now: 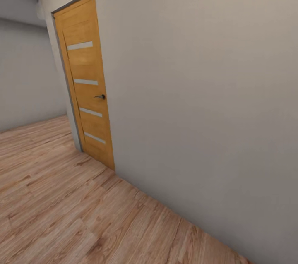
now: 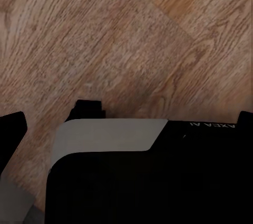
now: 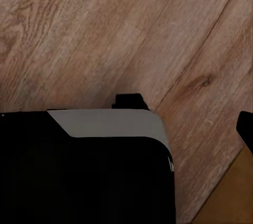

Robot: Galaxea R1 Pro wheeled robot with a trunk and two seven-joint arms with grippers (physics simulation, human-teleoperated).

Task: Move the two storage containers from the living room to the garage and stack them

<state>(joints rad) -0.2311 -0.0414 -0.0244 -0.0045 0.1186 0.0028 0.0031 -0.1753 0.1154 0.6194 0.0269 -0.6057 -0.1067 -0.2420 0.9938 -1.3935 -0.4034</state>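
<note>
The two storage containers are out of view, and so is the garage. The head view looks along a pale grey wall with a shut wood-plank door in it, above light wood plank flooring. In the left wrist view my left gripper hangs open over the planks, a dark fingertip at each side edge and nothing between them. My right gripper also stands open and empty, with one fingertip showing at the edge. Under both wrists lies my own black and grey base.
The wall runs close along my right side and meets the floor on a diagonal. The door has a dark handle and several pale glass strips. Open plank floor stretches left towards a far wall. An orange-brown surface shows beside my base in the right wrist view.
</note>
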